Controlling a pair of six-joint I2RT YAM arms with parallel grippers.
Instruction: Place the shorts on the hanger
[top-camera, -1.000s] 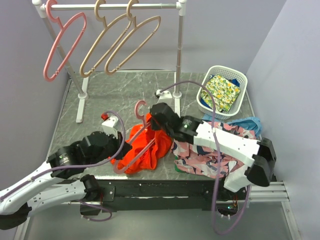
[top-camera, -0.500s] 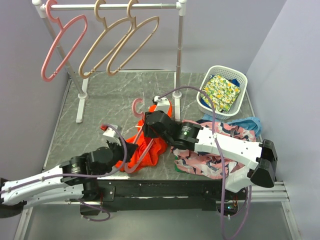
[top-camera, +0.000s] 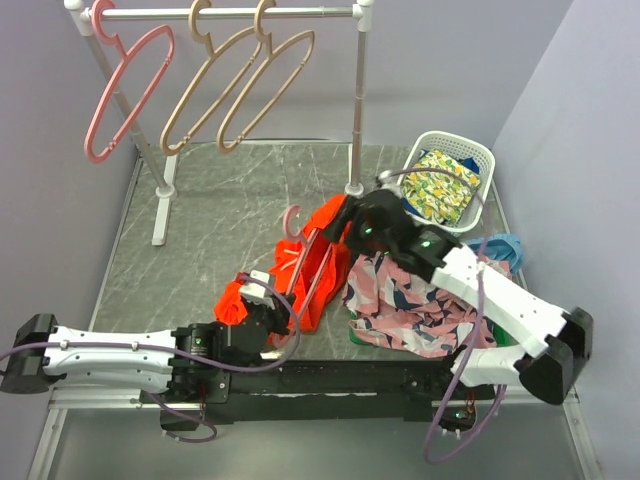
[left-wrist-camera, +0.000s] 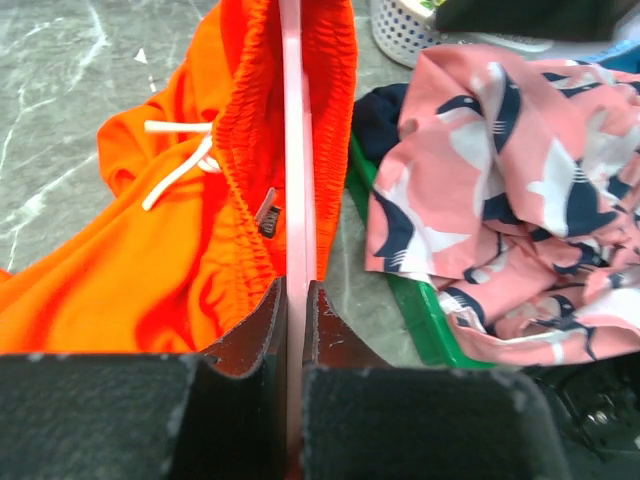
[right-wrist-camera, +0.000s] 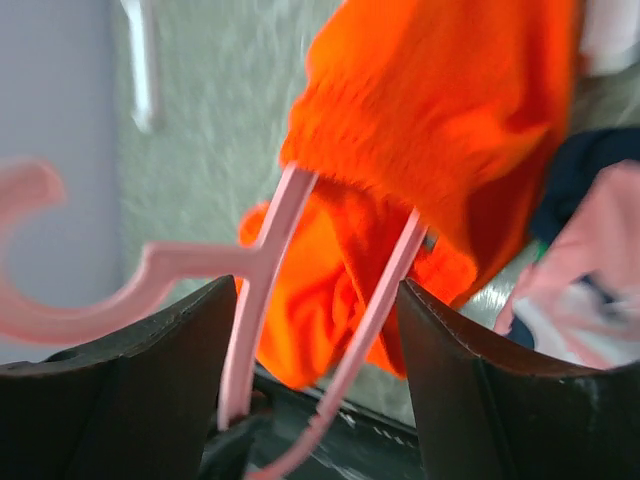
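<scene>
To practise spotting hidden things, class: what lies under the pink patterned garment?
A green edge sticks out from beneath the patterned garment. The cloth covers the rest of it, so what the green thing is, and anything else below, cannot be seen.

walls (top-camera: 450, 60): plain pale lilac | bench (top-camera: 220, 190): grey marbled top, black near edge | garment rail (top-camera: 359, 100): white, along far edge | light: soft, even
</scene>
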